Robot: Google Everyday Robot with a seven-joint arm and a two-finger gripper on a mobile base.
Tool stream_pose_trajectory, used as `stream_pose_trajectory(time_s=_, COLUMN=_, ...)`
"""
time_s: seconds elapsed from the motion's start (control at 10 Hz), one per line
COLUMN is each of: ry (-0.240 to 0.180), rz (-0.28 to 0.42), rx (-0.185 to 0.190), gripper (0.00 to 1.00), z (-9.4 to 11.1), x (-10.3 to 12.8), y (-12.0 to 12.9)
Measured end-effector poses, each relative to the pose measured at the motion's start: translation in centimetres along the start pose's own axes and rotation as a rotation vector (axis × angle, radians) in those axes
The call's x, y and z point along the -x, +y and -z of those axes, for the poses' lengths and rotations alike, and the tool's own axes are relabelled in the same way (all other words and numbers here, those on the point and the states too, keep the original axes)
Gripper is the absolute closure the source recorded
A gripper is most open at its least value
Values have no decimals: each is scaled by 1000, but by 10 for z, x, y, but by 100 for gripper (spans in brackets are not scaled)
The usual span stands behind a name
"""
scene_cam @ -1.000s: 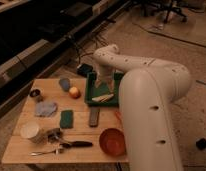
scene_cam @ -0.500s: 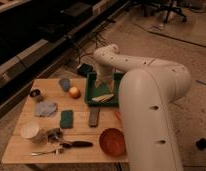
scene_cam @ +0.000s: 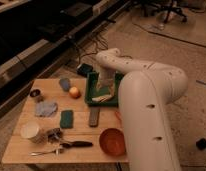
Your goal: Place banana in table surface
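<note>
The banana (scene_cam: 102, 98) is a pale cream-yellow fruit lying in the dark green tray (scene_cam: 89, 95) at the back right of the table. My gripper (scene_cam: 104, 86) reaches down into the tray from the large white arm (scene_cam: 146, 105) and sits right over the banana, close to it or touching it. It does not hold the banana. The table surface (scene_cam: 83, 131) is light wood and stretches left of and in front of the tray.
On the table are a round orange fruit (scene_cam: 74, 92), a green sponge (scene_cam: 66, 119), a grey cloth (scene_cam: 46, 108), a small can (scene_cam: 36, 94), a white cup (scene_cam: 30, 131), a dark flat bar (scene_cam: 94, 116), a red bowl (scene_cam: 112, 141) and utensils (scene_cam: 63, 145). The arm covers the table's right side.
</note>
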Motion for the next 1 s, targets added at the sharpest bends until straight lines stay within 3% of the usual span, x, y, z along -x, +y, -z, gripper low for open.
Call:
stream_pose_trajectory(time_s=0.5, ry=70, rz=-37, rx=-15, gripper=35, z=-31, x=2, y=-7)
stream_pose_trajectory(time_s=1.0, ry=80, rz=-66, rx=-40, gripper=35, z=-49, x=5, y=-13)
